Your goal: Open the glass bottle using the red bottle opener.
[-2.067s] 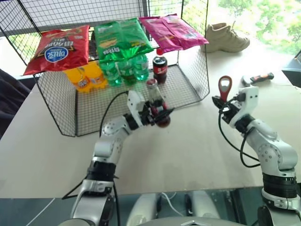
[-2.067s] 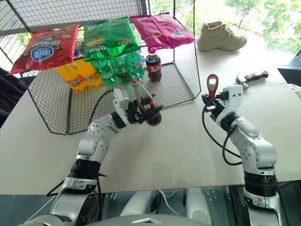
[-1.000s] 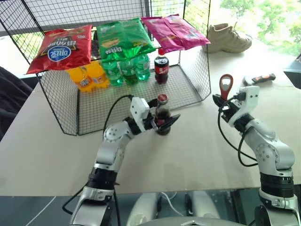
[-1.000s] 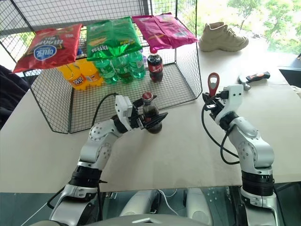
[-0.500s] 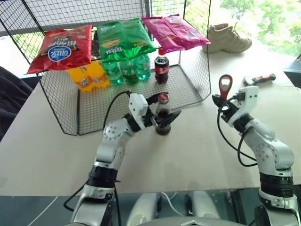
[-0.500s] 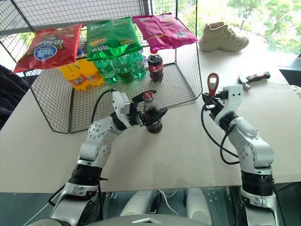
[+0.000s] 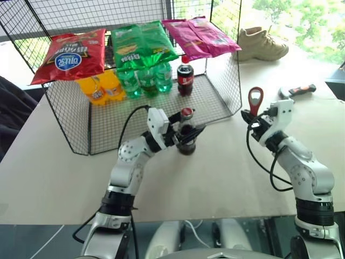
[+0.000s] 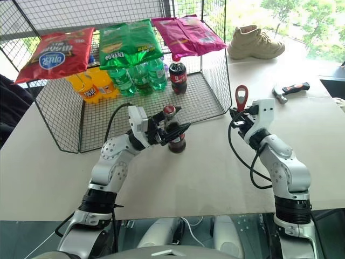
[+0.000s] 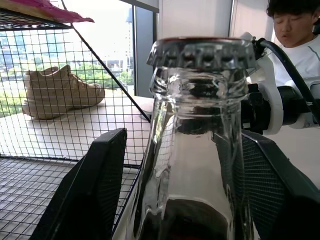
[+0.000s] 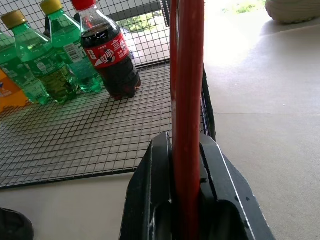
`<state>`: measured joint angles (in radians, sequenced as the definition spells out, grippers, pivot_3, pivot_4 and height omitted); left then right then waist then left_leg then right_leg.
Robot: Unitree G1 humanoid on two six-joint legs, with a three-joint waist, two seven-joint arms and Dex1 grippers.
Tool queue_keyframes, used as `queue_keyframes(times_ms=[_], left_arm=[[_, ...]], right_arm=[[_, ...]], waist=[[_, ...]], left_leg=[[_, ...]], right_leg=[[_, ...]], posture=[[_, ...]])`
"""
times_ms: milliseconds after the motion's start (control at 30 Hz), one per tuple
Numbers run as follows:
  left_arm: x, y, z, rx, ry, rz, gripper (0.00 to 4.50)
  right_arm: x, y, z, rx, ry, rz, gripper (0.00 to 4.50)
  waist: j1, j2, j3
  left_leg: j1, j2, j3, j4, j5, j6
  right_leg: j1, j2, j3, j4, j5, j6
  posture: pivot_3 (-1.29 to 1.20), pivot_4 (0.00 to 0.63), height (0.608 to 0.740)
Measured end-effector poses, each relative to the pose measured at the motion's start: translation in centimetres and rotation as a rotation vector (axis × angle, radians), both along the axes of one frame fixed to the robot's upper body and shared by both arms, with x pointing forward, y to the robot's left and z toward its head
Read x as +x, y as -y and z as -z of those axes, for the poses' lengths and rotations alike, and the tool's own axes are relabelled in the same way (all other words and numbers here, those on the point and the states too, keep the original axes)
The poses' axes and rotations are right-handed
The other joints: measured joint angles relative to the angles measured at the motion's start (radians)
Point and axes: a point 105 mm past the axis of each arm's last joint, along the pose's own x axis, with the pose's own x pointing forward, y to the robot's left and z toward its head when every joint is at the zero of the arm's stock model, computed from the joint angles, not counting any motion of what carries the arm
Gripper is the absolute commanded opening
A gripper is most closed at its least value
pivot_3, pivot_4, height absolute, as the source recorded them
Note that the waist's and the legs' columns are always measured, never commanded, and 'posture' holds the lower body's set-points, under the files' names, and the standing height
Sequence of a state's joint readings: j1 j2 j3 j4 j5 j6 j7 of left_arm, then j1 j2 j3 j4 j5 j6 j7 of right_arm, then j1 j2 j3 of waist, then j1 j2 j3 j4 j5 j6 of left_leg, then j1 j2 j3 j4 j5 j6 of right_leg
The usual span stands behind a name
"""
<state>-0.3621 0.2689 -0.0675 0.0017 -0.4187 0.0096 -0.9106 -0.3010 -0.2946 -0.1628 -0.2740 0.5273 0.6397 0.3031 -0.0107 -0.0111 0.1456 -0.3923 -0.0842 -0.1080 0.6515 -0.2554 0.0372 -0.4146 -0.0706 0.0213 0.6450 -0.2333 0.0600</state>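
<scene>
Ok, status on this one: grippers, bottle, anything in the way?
Left gripper around upright glass bottle, cap on. Right gripper shut on red bottle opener. Path between clear.

I see three chip bags: one red bag (image 7: 69, 55), one green bag (image 7: 141, 44), one pink bag (image 7: 198, 35). Three green bottles (image 7: 144, 80), two orange bottles (image 7: 99, 87), two cola bottles (image 7: 185, 74), one red opener (image 7: 255, 100), one shoe (image 7: 262, 43).
</scene>
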Motion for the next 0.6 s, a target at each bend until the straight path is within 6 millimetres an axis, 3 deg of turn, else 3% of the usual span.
queue_keyframes(times_ms=[167, 233, 400, 500, 600], left_arm=[[0.0, -0.1, 0.1, 0.007, -0.004, -0.003, 3.24], [0.0, -0.2, 0.2, 0.012, -0.006, -0.006, 3.24], [0.0, -0.2, 0.2, 0.015, -0.006, -0.007, 3.24], [0.0, -0.2, 0.2, 0.015, -0.007, -0.008, 3.24], [0.1, -0.2, 0.2, 0.011, -0.008, -0.015, 3.24]], right_arm=[[-0.2, -1.6, 0.4, -0.079, 0.007, -0.062, 0.0], [-0.6, -3.2, 0.3, -0.186, 0.048, -0.122, 0.0], [-1.1, -8.0, -2.0, -0.363, 0.244, -0.245, 0.0], [-1.4, -9.6, -3.3, -0.449, 0.373, -0.256, 0.0], [-1.8, -10.6, -3.5, -0.512, 0.456, -0.261, 0.0]], waist=[[-0.001, 0.0, 0.0], [-0.002, 0.0, 0.0], [-0.003, 0.0, 0.0], [0.001, 0.0, 0.0], [0.001, 0.0, 0.0]], left_leg=[[0.0, 0.0, 0.0, 0.0, 0.0, 0.0], [0.0, 0.0, 0.0, 0.0, 0.0, 0.0], [0.001, 0.0, 0.0, 0.001, 0.0, 0.0], [0.0, 0.0, 0.0, 0.001, 0.0, 0.0], [0.0, 0.0, 0.0, 0.001, 0.0, 0.0]], right_leg=[[0.0, 0.0, 0.0, 0.0, 0.0, 0.0], [0.0, 0.0, 0.0, 0.0, 0.0, 0.0], [0.0, 0.0, 0.0, 0.001, 0.0, 0.0], [0.0, 0.0, -0.001, 0.0, 0.0, 0.0], [0.0, 0.0, -0.001, 0.0, 0.0, 0.0]], posture=[[0.0, 0.15, 0.74], [0.0, 0.15, 0.74], [0.0, 0.15, 0.74], [0.0, 0.15, 0.74], [0.0, 0.15, 0.74]])
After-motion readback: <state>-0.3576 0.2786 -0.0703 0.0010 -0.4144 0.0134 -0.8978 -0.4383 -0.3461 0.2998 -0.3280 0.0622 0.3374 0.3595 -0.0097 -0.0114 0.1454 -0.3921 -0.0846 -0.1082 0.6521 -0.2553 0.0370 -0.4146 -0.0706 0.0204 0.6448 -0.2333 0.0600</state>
